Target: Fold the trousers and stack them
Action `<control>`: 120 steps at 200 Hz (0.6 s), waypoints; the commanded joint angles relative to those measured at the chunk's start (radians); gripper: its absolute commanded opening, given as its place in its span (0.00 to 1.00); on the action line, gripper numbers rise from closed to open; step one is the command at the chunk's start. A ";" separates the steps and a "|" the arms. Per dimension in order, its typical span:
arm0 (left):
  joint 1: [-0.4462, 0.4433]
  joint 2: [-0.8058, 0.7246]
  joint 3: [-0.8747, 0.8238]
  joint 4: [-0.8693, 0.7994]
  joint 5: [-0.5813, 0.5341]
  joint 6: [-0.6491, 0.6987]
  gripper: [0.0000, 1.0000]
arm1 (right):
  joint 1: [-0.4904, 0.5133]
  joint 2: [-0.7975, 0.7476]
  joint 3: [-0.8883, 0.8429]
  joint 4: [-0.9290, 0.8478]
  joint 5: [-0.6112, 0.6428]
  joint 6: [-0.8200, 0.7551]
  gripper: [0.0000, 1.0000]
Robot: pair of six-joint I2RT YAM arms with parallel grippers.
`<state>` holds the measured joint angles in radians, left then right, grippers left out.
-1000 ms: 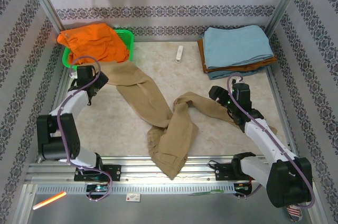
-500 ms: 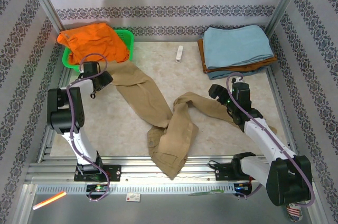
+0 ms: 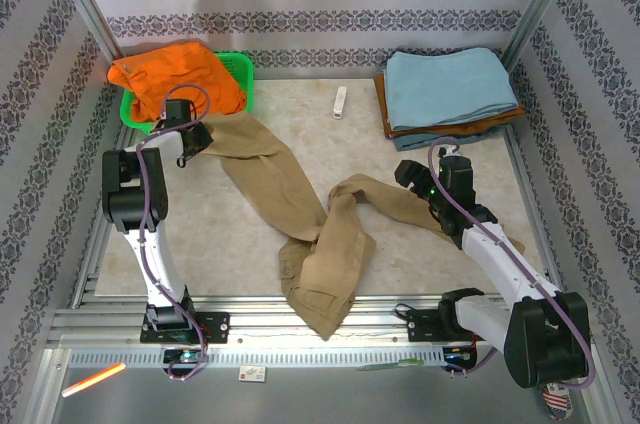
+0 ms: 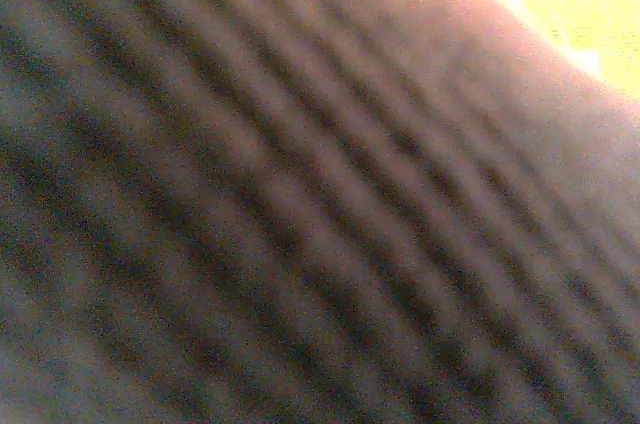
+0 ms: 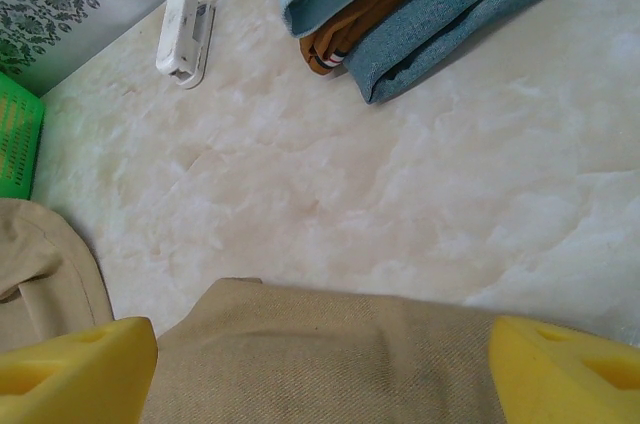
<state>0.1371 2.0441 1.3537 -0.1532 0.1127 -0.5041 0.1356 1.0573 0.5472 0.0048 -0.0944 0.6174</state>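
Most of the table [image 3: 400, 134] is bare, which leaves room to spread and fold, and I read every place off the green basket [image 3: 238, 72] at its far left corner.

The trousers [image 3: 330, 254] lie unfolded and twisted. One leg ends just beside the basket's near side, and the cloth runs away from it to a bunched waist part hanging over the table's near edge. The other leg bends off to the side opposite the basket. I judge the folding has not begun and the legs first need pulling straight.

Across the table from the basket sits a stack of folded cloth [image 3: 450, 89], light blue on top. It is probably where the finished fold belongs. An orange garment [image 3: 175, 84] is heaped in and over the basket, out of the way.

My left gripper [image 3: 192, 136] is at the leg end beside the basket, pressed together. Its own camera is smothered in blurred weave, so I take it to be pinching that hem to drag it flat. My right gripper [image 3: 413, 177], well apart from the basket, is over the middle of the other leg. Its yellow pads [image 5: 70, 369] are spread either side of the tan cloth, ready to bite.

A small white object [image 3: 340, 101] lies between the basket and the stack.
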 commanded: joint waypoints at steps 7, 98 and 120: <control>-0.006 -0.031 -0.039 -0.031 0.000 0.005 0.00 | 0.010 -0.013 -0.010 0.014 0.012 -0.020 0.86; -0.176 -0.216 -0.229 -0.025 -0.082 -0.186 0.37 | 0.009 -0.042 -0.015 0.011 0.006 -0.011 0.86; -0.186 -0.146 -0.183 -0.110 -0.113 -0.236 0.50 | 0.006 -0.054 -0.018 0.008 0.007 -0.011 0.86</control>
<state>-0.0521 1.8339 1.1267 -0.1463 0.0616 -0.6502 0.1356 1.0279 0.5465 0.0048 -0.0944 0.6178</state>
